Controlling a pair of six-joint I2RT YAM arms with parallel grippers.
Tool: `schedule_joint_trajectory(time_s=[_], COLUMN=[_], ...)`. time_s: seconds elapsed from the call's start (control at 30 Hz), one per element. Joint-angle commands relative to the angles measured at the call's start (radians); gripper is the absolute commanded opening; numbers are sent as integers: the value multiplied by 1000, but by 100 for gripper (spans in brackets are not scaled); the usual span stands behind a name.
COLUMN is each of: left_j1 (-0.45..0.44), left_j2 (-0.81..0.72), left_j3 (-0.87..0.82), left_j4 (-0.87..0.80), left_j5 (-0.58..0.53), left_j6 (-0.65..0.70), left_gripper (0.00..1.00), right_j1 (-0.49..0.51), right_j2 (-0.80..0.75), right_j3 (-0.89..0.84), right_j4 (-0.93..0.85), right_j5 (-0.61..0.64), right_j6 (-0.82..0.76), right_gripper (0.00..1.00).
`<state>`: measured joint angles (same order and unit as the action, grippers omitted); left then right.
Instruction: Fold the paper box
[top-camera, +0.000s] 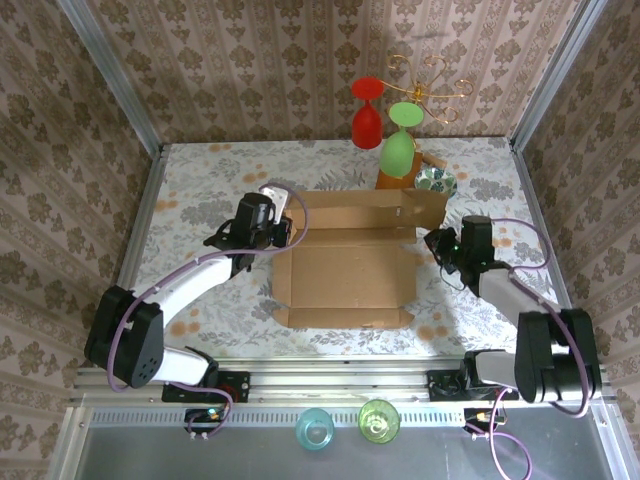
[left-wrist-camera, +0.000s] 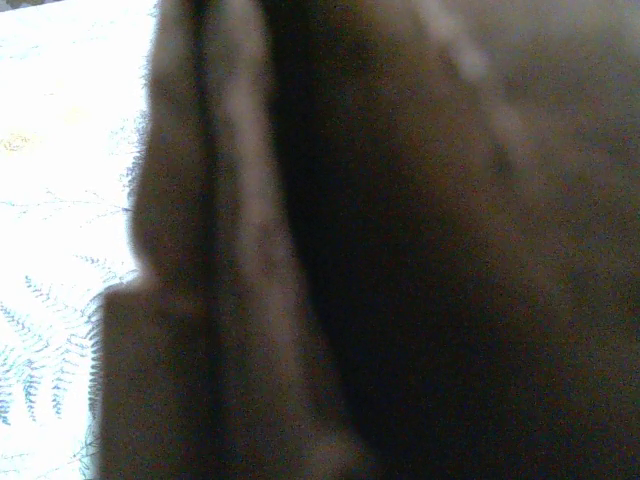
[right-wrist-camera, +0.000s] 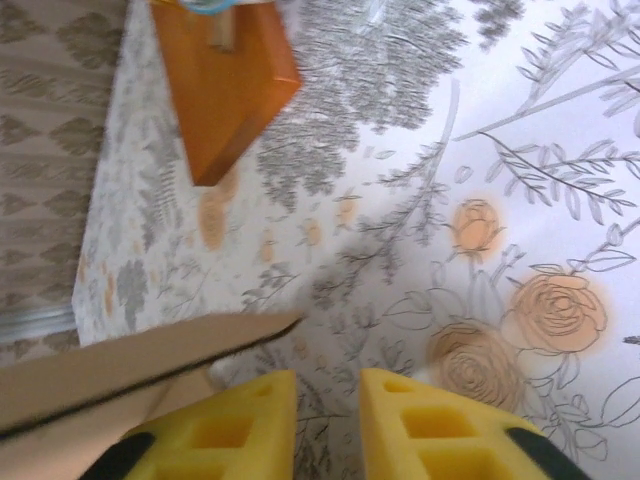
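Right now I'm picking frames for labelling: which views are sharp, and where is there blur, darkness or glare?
Top external view: evenly lit and sharp, the plain brown corrugated cardboard box crisp. Left wrist view: that box is dark and badly out of focus, the floral tablecloth beside it washed out. Right wrist view: tablecloth sharp, the orange wooden block at the top blurred.

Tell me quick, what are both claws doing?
Left claw: shut against a flap of the cardboard box; grip unclear.
Right claw: slightly open, empty, beside the cardboard box.
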<state>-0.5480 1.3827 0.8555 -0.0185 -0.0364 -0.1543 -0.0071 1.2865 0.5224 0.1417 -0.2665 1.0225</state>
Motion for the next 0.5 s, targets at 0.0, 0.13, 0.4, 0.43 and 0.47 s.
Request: schedule_joint_trajectory(time_s=[0.0,0.13,0.4,0.43,0.47], left_j1=[10,11,7,7,5], left_j2=[-28,-24,-9,-8,-5], left_j3=[11,11,15,16,16], left_j4=[5,12,21,24,27], left_j5=[27,26,-24,-26,-29], left_j6=[-28,-39,-78,-83,-88], left_gripper=[0,0,0,0,0], right_j1=[7,32,112,117,123], right_j2=[67,94,61,55,50], right_j3=[31,57,74,70,64], right_j4=[87,105,91,93,98], right_j5=[36,40,69,76,79], right_j6=[9,20,74,83,92], right_gripper=[20,20,20,20,20])
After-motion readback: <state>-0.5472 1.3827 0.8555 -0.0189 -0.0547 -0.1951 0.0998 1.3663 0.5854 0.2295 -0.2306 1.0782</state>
